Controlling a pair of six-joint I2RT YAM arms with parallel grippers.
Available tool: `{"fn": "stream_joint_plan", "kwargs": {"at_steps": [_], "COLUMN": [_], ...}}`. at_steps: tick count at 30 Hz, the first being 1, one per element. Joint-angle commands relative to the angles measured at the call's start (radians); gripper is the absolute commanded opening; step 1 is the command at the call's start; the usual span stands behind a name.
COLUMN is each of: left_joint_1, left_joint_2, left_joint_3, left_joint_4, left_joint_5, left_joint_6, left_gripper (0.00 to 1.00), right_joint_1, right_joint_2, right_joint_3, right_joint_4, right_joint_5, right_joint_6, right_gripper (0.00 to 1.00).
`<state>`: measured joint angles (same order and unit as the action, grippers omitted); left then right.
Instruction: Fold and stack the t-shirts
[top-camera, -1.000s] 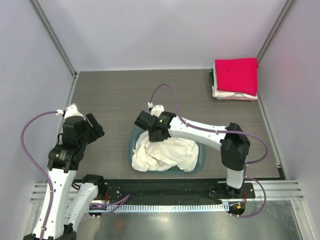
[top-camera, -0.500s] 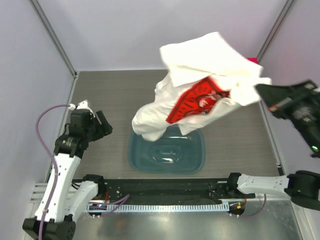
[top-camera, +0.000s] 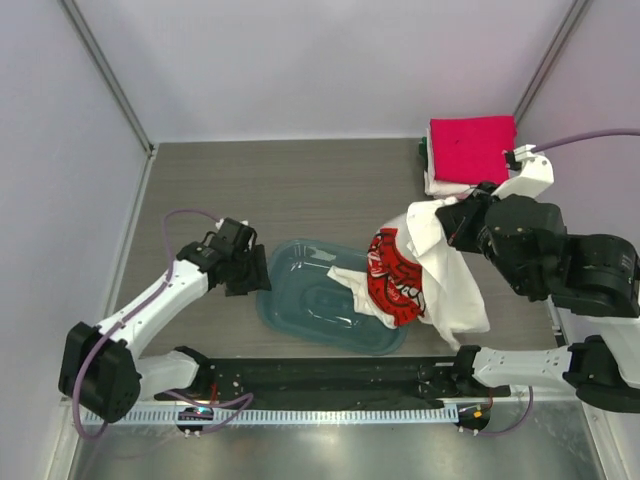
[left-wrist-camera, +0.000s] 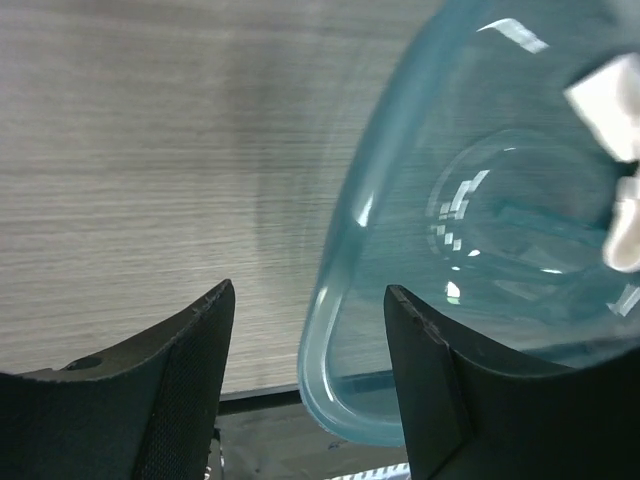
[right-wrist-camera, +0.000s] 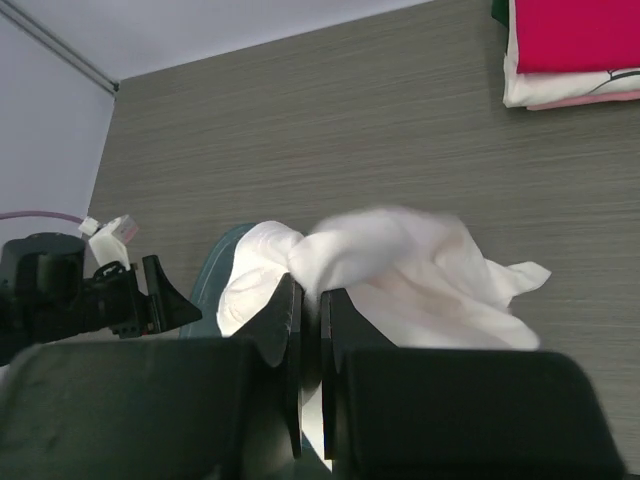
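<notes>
Cream t-shirt (top-camera: 445, 280), soft and crumpled, hangs from right hand (right-wrist-camera: 309, 292).

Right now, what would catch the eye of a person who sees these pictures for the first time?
First, the white t-shirt with a red print, which hangs from the shut right gripper over the right end of the blue-green tub. Next, the open left gripper, its fingers on either side of the tub's left rim. Last, the stack of folded shirts, red on top, in the far right corner.

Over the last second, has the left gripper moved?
Yes. The left gripper moved right, away from the table's left edge, up to the teal tub.
</notes>
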<state>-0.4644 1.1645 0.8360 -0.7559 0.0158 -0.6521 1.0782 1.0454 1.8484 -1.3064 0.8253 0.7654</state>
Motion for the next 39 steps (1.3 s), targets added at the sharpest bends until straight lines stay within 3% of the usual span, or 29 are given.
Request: {"fn": "stream_joint_plan", "kwargs": {"at_steps": [1,6,9,12,15,18,19,21,22,24,25,28,31,35,39], "left_joint_1": [-0.005,-0.005,-0.006,-0.003,0.03,0.189,0.316,0.435,0.548,0.651,0.756,0.918,0.983,0.988,0.997], "left_joint_2": [0.038,0.09,0.164,0.247,0.296,0.293,0.288,0.279,0.281,0.293,0.297,0.331,0.363,0.399,0.413], "left_joint_3": [-0.035,-0.041,-0.02,0.024,0.121,0.184,0.192,0.21,0.219,0.242,0.241,0.233,0.233,0.241,0.183], "left_joint_4": [0.043,0.113,0.154,0.15,0.021,-0.089,-0.105,-0.128,-0.135,-0.155,-0.152,-0.115,-0.085,-0.01,0.081], "left_joint_5": [-0.047,-0.02,0.026,0.004,-0.164,-0.221,-0.211,-0.185,-0.169,-0.152,-0.131,0.028,0.094,0.147,0.196], "left_joint_6": [-0.075,-0.083,-0.064,-0.047,-0.047,-0.055,-0.057,-0.047,-0.041,-0.038,-0.043,-0.081,-0.155,-0.268,-0.453], "left_gripper": [0.61,0.54,0.42,0.0,0.0,0.0,0.0,0.0,0.0,0.0,0.0,0.0,0.0,0.0,0.0], "right_joint_1": [0.002,0.002,0.002,0.002,0.002,0.002,0.002,0.002,0.002,0.002,0.002,0.002,0.002,0.002,0.002], "right_joint_2": [-0.071,-0.099,-0.111,-0.12,-0.125,-0.128,-0.127,-0.125,-0.125,-0.127,-0.128,-0.137,-0.136,-0.142,-0.165], "right_joint_3": [0.034,0.029,0.029,0.032,0.046,0.054,0.054,0.046,0.043,0.034,0.032,0.017,-0.014,-0.089,-0.268], "right_joint_4": [0.059,0.061,0.062,0.062,0.062,0.062,0.062,0.064,0.064,0.061,0.062,0.062,0.062,0.065,0.099], "right_joint_5": [0.008,0.008,0.021,0.02,0.02,0.028,0.031,0.035,0.044,0.054,0.057,0.075,0.064,0.026,-0.047], "right_joint_6": [0.009,0.009,0.006,0.008,0.006,0.008,0.008,0.009,0.012,0.015,0.017,0.015,0.02,0.052,0.107], "right_gripper": [0.01,0.01,0.01,0.01,0.01,0.01,0.01,0.01,0.01,0.01,0.01,0.01,0.01,0.01,0.01]}}
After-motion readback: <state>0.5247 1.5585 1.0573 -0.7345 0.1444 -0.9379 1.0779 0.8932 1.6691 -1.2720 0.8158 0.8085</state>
